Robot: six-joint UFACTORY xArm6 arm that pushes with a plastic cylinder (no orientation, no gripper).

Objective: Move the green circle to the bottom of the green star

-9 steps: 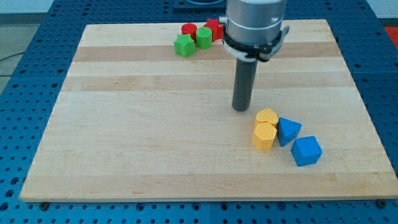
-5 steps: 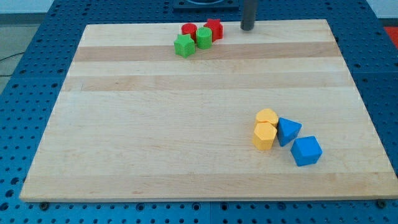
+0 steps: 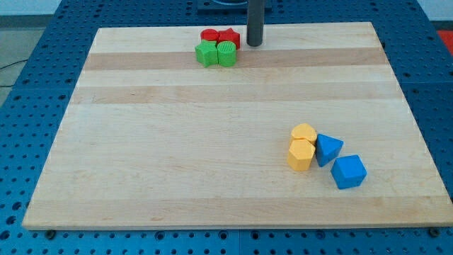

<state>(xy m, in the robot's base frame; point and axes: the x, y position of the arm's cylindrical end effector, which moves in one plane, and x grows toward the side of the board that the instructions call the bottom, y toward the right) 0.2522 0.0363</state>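
The green circle lies near the view's top, touching the right side of the green star. A red circle and a red star sit just above them, touching. My tip is at the view's top, just right of the red star and up-right of the green circle, a small gap away.
Two yellow blocks sit at the view's lower right, with a blue triangle-like block and a blue cube-like block beside them. The wooden board ends close above the tip.
The tip moved from the board's middle to the top edge, then left. The red star and green circle shifted left and down; the green circle now sits beside the green star.
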